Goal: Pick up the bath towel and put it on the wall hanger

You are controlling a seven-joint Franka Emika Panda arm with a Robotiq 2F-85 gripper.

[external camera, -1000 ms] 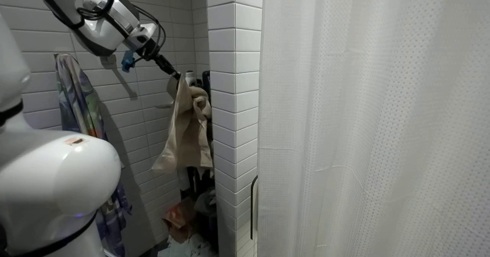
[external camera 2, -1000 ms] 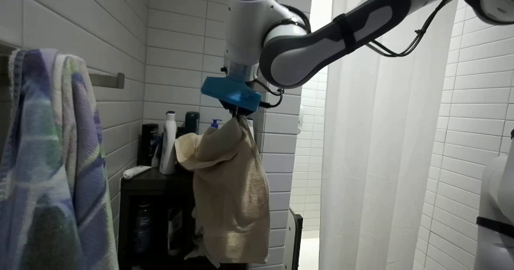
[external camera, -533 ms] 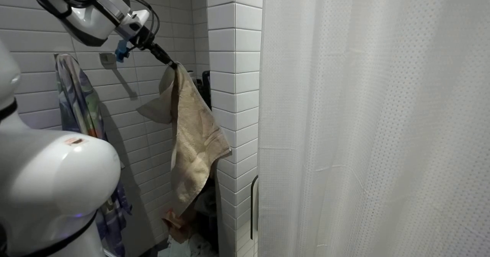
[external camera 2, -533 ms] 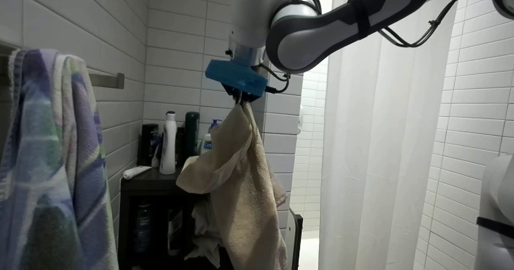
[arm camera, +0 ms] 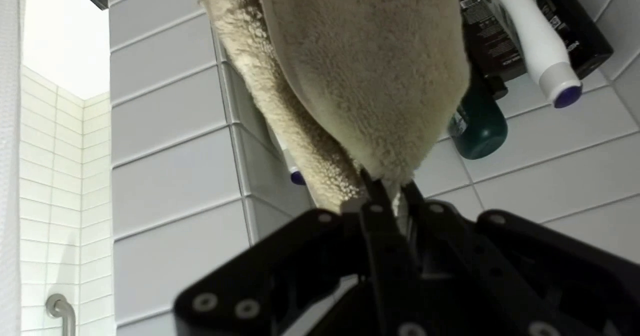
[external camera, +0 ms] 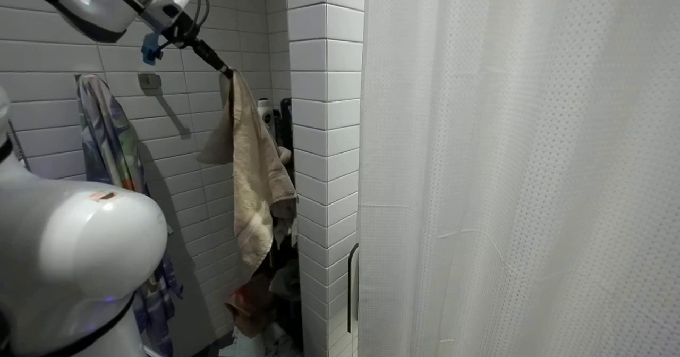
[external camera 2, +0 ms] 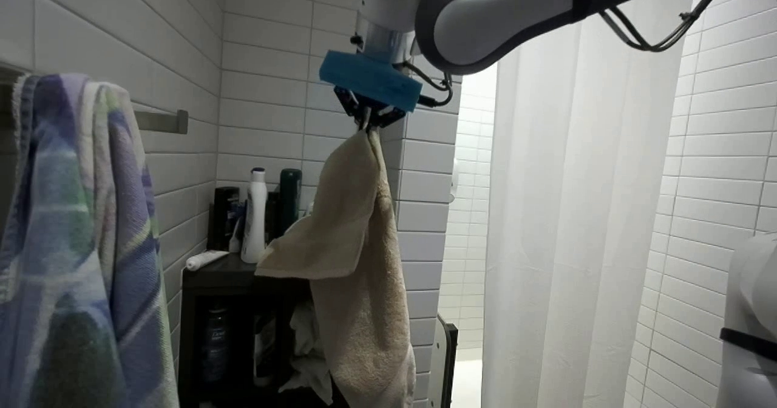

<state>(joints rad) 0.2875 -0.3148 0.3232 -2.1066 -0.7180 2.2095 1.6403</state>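
The beige bath towel [external camera: 249,171] hangs from my gripper [external camera: 228,73] in an exterior view. It also shows in an exterior view [external camera 2: 364,311] and fills the upper middle of the wrist view [arm camera: 365,66]. My gripper [external camera 2: 368,126] is shut on a pinched part of the towel; in the wrist view the fingertips [arm camera: 391,183] close round it. The towel hangs free in two uneven flaps, in front of the dark shelf. The wall hanger is a metal bar [external camera 2: 162,121] on the tiled wall, seen end-on in an exterior view [external camera: 150,82]. My gripper is apart from it.
A multicoloured towel [external camera 2: 85,226] hangs over the near part of the bar. A dark shelf [external camera 2: 224,277] holds several bottles, including a white bottle [external camera 2: 255,220]. A tiled pillar [external camera: 326,150] and a white shower curtain [external camera: 504,160] stand beside the arm.
My gripper has risen with the towel and, in an exterior view, shifted a little away from the pillar. The towel has unfolded, swung and now hangs longer, uncovering bottles and cloth on the shelf.
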